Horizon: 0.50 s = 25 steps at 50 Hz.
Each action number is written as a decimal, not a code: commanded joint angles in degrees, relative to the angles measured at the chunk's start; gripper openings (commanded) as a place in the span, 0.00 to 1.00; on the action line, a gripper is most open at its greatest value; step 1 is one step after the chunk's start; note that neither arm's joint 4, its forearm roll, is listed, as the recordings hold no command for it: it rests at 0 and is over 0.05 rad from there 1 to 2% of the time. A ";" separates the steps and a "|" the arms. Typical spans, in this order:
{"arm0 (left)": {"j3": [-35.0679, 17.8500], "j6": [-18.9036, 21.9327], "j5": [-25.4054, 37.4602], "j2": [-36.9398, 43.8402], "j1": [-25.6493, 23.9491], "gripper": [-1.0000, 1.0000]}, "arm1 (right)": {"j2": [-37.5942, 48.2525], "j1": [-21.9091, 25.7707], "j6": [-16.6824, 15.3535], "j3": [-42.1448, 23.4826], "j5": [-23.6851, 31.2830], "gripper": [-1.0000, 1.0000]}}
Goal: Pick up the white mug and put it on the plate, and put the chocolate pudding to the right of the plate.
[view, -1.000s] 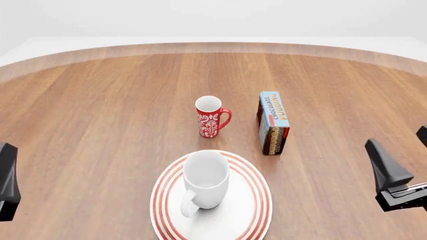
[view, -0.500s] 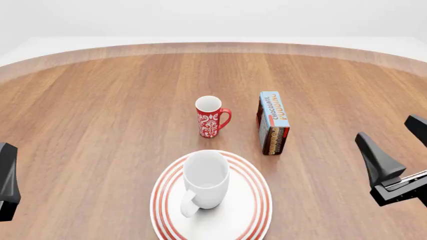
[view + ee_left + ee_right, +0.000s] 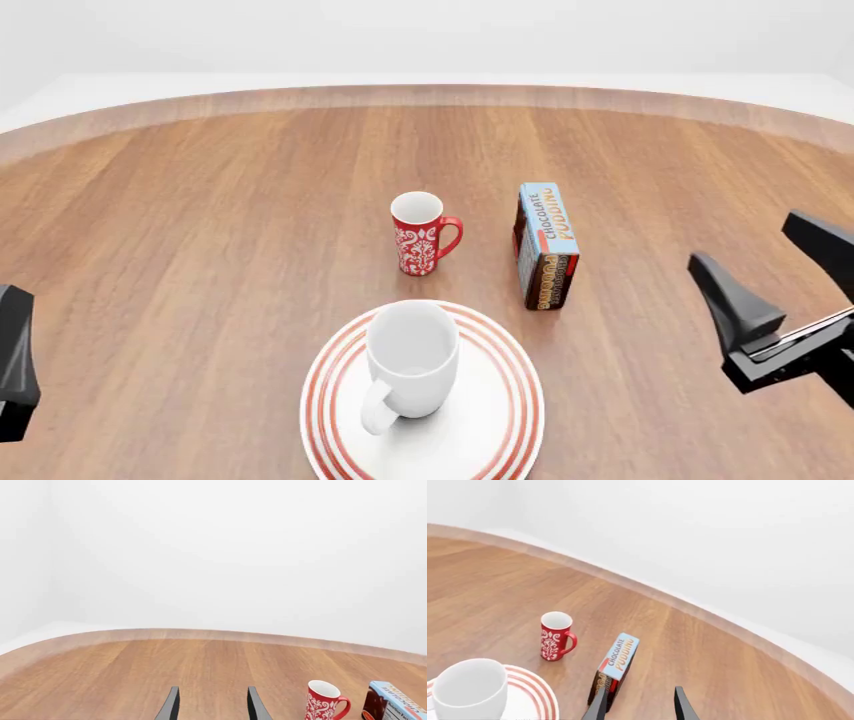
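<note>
Front view: the right hand [image 3: 790,280], fingers spread and empty, has been advanced toward the light-blue chocolate pudding carton [image 3: 546,246] (glossy white mug [image 3: 411,359] already plated).

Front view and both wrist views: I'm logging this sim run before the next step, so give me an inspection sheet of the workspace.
Surface: round wooden table, bare wood showing.
Job's things: white mug upright on the plate; chocolate pudding on edge, beyond the plate's right side, apart from it.
Clutter: red mug upright, left of the pudding.
Grippers: right gripper open, empty; left gripper open, empty.
Cables: nothing seen.
Surroundings: plain white backdrop.
</note>
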 commanded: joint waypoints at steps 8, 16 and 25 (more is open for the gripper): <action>0.16 0.01 -0.17 0.00 -0.03 1.00 | 10.60 1.77 -1.04 -2.58 -5.87 1.00; 0.19 -0.08 -0.21 0.00 -0.01 1.00 | 15.19 2.01 -1.20 -4.01 -8.06 1.00; 0.19 -0.21 -0.27 0.00 -0.08 1.00 | 22.44 2.23 -0.99 -6.43 -11.77 1.00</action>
